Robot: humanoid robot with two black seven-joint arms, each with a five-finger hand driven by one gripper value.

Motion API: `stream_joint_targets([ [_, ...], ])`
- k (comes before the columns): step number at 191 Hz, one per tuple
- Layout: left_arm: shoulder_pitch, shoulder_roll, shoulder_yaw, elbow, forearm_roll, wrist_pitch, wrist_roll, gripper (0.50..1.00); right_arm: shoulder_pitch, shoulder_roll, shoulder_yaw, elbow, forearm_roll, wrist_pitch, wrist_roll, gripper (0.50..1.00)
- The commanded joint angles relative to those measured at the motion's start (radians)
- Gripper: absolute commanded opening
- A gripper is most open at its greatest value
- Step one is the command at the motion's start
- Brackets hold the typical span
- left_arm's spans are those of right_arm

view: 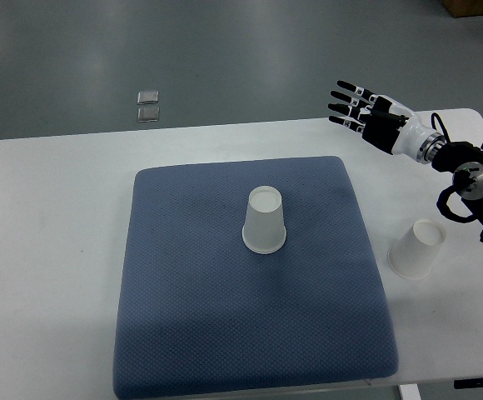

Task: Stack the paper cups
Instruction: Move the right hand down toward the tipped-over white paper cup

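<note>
One white paper cup (264, 221) stands upside down near the middle of the blue mat (191, 317). A second white paper cup (416, 247) stands upside down on the white table, right of the mat. My right hand (360, 108) hovers above the table's far right part, fingers stretched out and spread, holding nothing. It is well above and behind the second cup and far right of the first one. The left arm does not show.
The white table (50, 250) carries the mat. Its far edge runs behind the mat and its right edge lies well away from the second cup. Two small clear squares (148, 106) lie on the grey floor beyond the table.
</note>
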Motion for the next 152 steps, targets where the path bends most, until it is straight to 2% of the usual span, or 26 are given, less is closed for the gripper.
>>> stream_joint_targets([
  [1, -0.001, 0.000, 0.004, -0.002, 0.009, 0.002, 0.004, 1.000, 0.002, -0.002, 0.000, 0.000, 0.000, -0.006, 0.000, 0.924],
  [47, -0.002, 0.000, -0.011, -0.001, 0.003, 0.002, 0.000, 1.000, 0.004, -0.002, 0.000, 0.000, 0.000, -0.006, -0.002, 0.924],
  [92, 0.000, 0.000, -0.008, 0.012, 0.003, 0.002, 0.000, 1.000, 0.016, -0.016, -0.002, 0.002, 0.000, 0.028, 0.000, 0.924],
  [121, 0.000, 0.000, -0.010, 0.009, 0.003, 0.002, 0.000, 1.000, 0.030, -0.071, -0.003, 0.008, -0.078, 0.053, 0.001, 0.924],
  [152, 0.000, 0.000, -0.008, 0.010, 0.003, 0.002, 0.000, 1.000, 0.090, -0.209, -0.003, 0.008, -0.268, 0.053, 0.029, 0.924],
])
